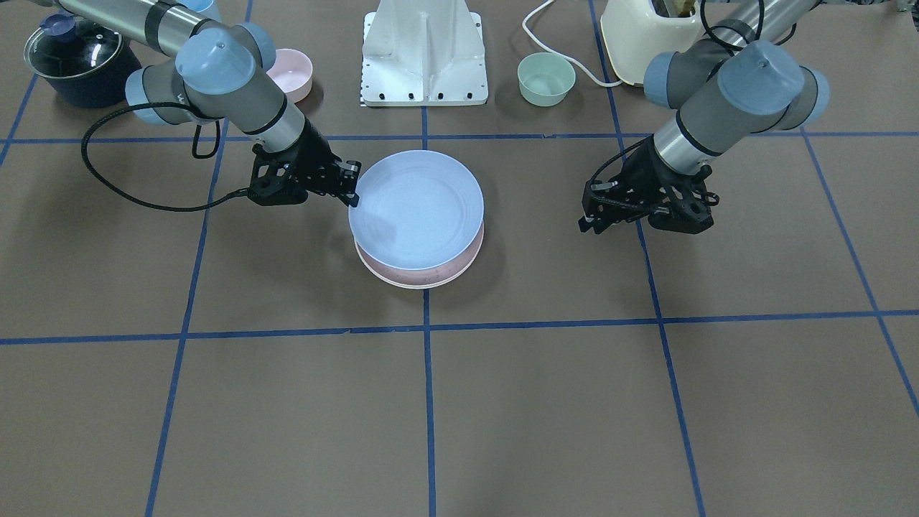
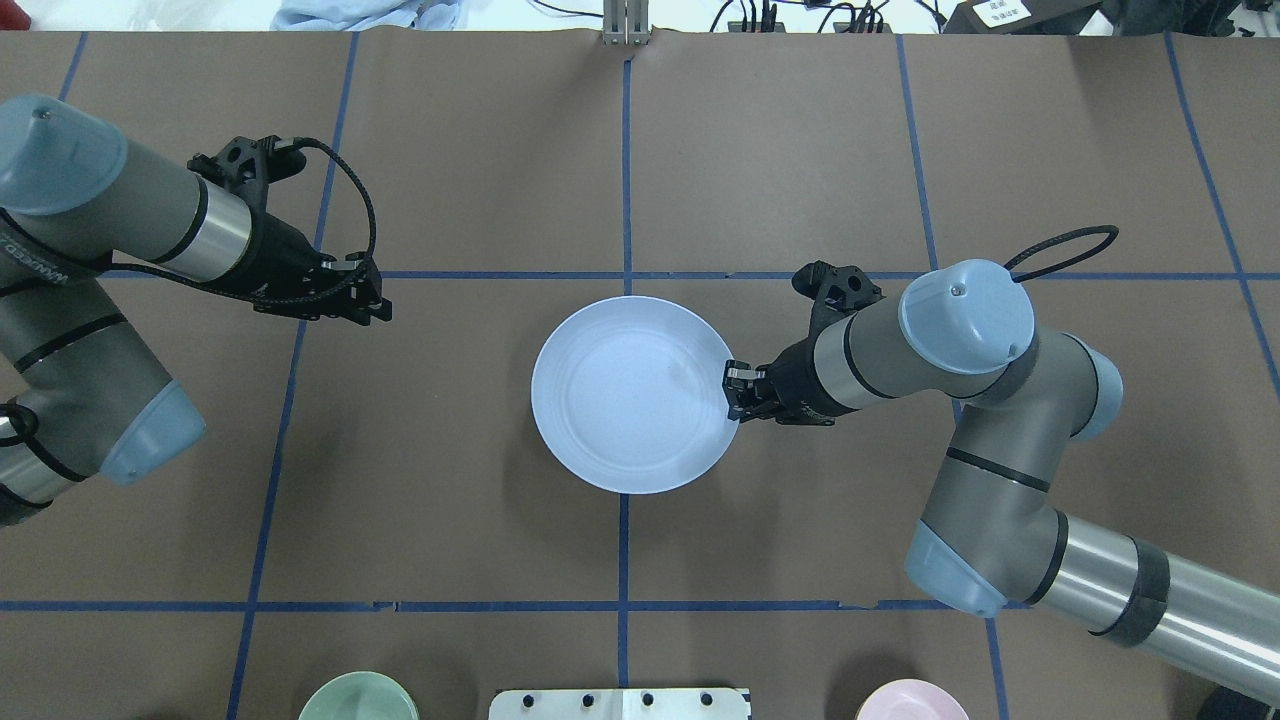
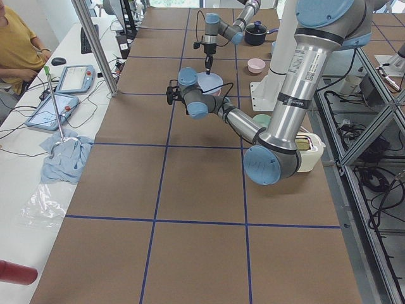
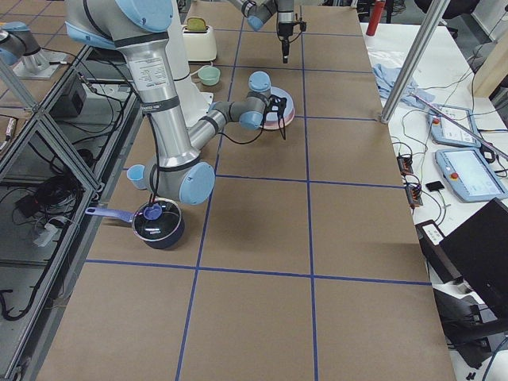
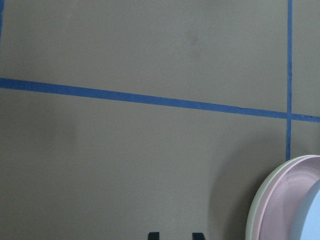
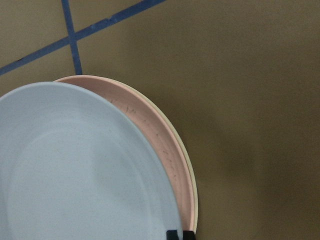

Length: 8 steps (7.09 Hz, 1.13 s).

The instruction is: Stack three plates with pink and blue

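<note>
Round matte light-blue plate point(image 2: 630, 395) lay over the pale pink plate point(image 6: 145, 120) and cream plate point(image 5: 251, 220), mid-worktop point(image 2: 450, 520), not squarely nested. Right gripper point(image 2: 733, 392) was clamped on its rim at 3 o'clock, seen overhead. Left gripper point(image 2: 378, 305) stood toward 9 o'clock, well apart, jaws parted, empty. Judged rigid, light, smooth; the raised rim was the only purchase.

We look steeply down from across the table point(image 1: 287, 402), straight down from overhead, along it from both ends, close from each wrist, most sharing the blue plate point(image 1: 420, 208).
</note>
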{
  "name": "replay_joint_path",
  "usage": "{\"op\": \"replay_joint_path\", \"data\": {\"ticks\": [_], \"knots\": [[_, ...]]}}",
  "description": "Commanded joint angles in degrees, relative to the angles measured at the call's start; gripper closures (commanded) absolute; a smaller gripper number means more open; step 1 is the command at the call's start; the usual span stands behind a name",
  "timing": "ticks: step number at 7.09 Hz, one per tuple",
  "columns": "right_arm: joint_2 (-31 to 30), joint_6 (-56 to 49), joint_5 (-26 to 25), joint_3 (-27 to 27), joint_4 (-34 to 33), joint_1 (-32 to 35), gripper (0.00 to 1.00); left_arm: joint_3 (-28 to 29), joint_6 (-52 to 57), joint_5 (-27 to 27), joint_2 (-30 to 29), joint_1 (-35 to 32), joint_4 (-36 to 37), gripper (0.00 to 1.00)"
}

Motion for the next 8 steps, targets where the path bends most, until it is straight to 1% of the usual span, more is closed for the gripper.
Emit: {"op": "replay_joint_path", "data": {"ticks": [1, 2, 3, 4, 5, 6, 7, 8], "knots": [[0.07, 0.00, -3.58, 0.05, -0.06, -0.35, 0.01, 0.11, 0.00, 0.00, 0.05, 0.08, -0.03, 0.66], [-0.01, 0.00, -7.35, 0.05, -0.06, -2.10, 0.00, 0.11, 0.09, 0.00, 0.05, -0.01, -0.03, 0.66], [-0.01, 0.00, -8.00, 0.48, -0.06, -2.03, 0.00, 0.11, 0.09, 0.00, 0.05, -0.01, -0.12, 0.66], [-0.88, 0.00, -7.48, 2.05, -0.06, -1.50, 0.00, -0.06, 0.17, 0.00, 0.14, -0.18, -0.12, 0.66], [-3.68, -0.17, -6.43, 3.37, -0.14, 0.42, 0.00, -0.50, 1.48, 0.00, 1.10, -0.71, -0.38, 0.66], [-6.49, -1.13, -1.46, 3.12, -0.15, 6.00, 0.00, -0.68, 7.85, 0.00, 3.46, -1.93, -0.29, 0.66], [-9.04, -5.67, 5.11, 3.21, -0.23, 12.58, 0.00, -0.68, 13.04, 0.00, 6.09, -4.12, -0.29, 0.65], [-13.33, -12.93, 9.18, 3.38, -0.15, 17.52, 0.00, -0.68, 20.23, -0.09, 9.08, -7.27, -0.12, 0.65]]}}
